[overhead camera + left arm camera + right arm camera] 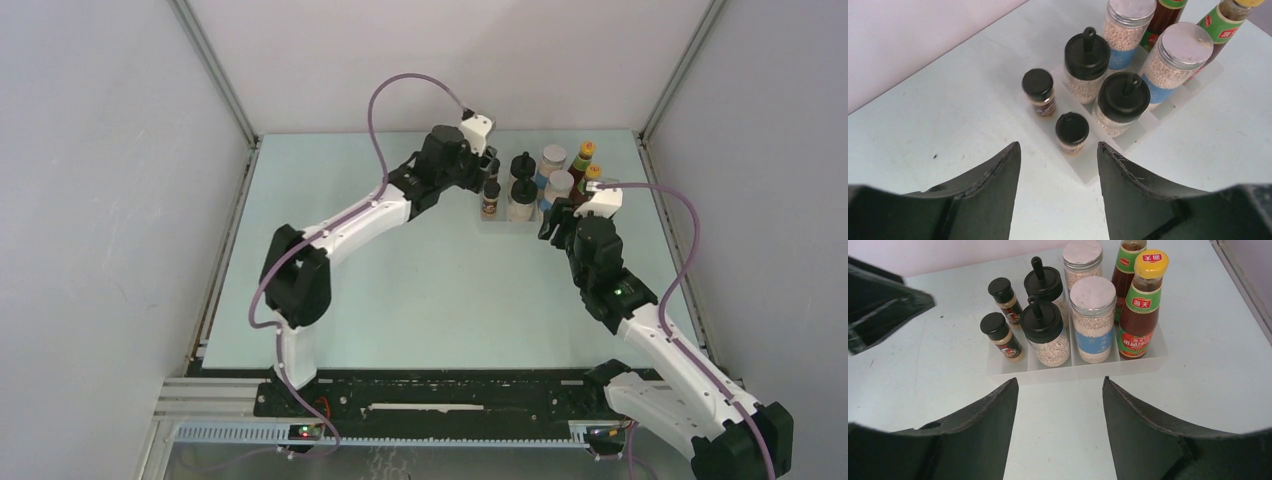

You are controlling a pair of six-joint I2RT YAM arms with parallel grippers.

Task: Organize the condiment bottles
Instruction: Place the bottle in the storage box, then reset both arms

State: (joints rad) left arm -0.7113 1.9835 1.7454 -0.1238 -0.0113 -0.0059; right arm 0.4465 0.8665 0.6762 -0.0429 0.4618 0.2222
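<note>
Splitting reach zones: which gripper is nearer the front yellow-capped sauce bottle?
Right. The right gripper sits open just in front of the tray, toward the front sauce bottle's end. The left gripper is at the tray's opposite end, by the tiny dark jars.

The left arm (350,222) and right arm (665,345) are white-shelled with black joints (looping purple cables (372,115)).

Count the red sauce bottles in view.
2. Both stand upright at the right end of the clear tray, seen from the right wrist: the near sauce bottle shows its yellow cap, the far sauce bottle behind it is cropped by the frame. None appears hidden.
</note>
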